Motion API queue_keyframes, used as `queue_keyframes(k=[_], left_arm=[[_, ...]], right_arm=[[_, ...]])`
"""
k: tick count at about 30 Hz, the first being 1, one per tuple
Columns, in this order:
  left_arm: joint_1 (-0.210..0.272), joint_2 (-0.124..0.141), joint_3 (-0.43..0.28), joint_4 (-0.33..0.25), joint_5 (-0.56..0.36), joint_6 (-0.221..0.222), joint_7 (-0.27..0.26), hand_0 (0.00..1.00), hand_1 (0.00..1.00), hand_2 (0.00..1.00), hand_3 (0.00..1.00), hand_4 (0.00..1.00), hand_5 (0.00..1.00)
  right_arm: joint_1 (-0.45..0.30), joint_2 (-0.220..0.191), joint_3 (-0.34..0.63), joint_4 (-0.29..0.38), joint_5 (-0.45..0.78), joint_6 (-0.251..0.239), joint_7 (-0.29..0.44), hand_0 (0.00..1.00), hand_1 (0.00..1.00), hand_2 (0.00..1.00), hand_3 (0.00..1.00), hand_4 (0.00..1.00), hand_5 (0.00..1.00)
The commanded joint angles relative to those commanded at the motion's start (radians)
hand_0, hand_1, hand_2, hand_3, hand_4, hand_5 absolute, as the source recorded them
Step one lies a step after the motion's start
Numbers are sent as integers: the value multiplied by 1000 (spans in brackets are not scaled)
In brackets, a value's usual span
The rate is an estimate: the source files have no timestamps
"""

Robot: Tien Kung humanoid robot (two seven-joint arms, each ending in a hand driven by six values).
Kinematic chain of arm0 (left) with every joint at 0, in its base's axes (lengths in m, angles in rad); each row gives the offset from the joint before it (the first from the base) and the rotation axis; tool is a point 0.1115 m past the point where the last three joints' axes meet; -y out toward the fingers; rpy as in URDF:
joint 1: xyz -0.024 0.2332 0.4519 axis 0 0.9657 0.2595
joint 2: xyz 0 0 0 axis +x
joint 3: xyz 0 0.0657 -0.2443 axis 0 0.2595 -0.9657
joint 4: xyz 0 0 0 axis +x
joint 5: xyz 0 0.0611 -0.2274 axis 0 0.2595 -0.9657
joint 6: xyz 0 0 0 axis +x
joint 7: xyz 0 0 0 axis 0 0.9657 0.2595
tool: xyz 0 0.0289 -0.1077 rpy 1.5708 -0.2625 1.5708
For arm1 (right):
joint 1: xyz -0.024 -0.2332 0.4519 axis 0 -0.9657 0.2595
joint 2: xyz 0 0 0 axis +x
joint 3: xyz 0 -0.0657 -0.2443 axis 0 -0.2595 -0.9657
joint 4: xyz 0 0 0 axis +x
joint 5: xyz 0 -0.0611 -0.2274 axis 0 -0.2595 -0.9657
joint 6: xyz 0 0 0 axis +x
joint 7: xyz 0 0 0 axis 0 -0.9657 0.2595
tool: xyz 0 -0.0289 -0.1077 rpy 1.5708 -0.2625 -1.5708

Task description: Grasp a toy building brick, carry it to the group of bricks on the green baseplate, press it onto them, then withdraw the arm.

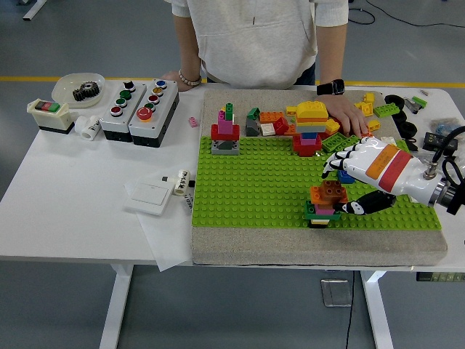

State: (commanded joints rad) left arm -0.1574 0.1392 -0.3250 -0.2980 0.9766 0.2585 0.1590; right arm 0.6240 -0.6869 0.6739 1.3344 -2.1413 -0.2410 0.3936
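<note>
Brown brick (328, 192) upright atop small multicoloured brick stack (322, 211), near front-middle of green baseplate (254, 182).

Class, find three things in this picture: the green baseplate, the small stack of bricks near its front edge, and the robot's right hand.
green baseplate (254, 185), head view, on a bare studded patch near its middle.
brick stack (327, 200), head view, on the brown and orange bricks at its top.
right hand (363, 166), head view, on the white back of the hand.

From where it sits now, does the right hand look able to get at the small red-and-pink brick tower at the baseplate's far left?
Probably yes: the right hand holds nothing, and the bare green baseplate between it and the red-and-pink tower looks unobstructed.
</note>
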Motion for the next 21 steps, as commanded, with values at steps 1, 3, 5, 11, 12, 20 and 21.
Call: queue_keyframes(k=[1,3,5,11,12,20,21], left_arm=[[0,0,0,0,0,0,0,676,601,737,653,753,645],[-1,0,0,0,0,0,0,676,601,737,653,753,645],[-1,1,1,0,-1,-1,0,674,599,737,652,752,644],[-1,1,3,0,-5,0,-2,673,598,737,652,753,645],[-1,1,4,0,-6,0,-2,673,598,737,652,753,645],[0,0,3,0,-3,1,-2,672,598,737,652,752,644],[0,-1,3,0,-3,1,-2,672,598,737,652,752,644]], right_arm=[[0,0,0,0,0,0,0,341,542,717,685,867,449],[0,0,1,0,-1,3,0,341,542,717,685,867,449],[-1,-1,4,0,-2,7,-2,359,565,751,744,897,456],[-24,-10,38,19,10,16,-2,434,604,793,855,980,509],[-35,-14,56,30,18,18,-4,434,604,793,855,980,509],[-85,-28,141,100,45,16,-11,419,599,802,880,993,516],[-95,-30,156,114,52,17,-13,419,599,802,880,993,516]])
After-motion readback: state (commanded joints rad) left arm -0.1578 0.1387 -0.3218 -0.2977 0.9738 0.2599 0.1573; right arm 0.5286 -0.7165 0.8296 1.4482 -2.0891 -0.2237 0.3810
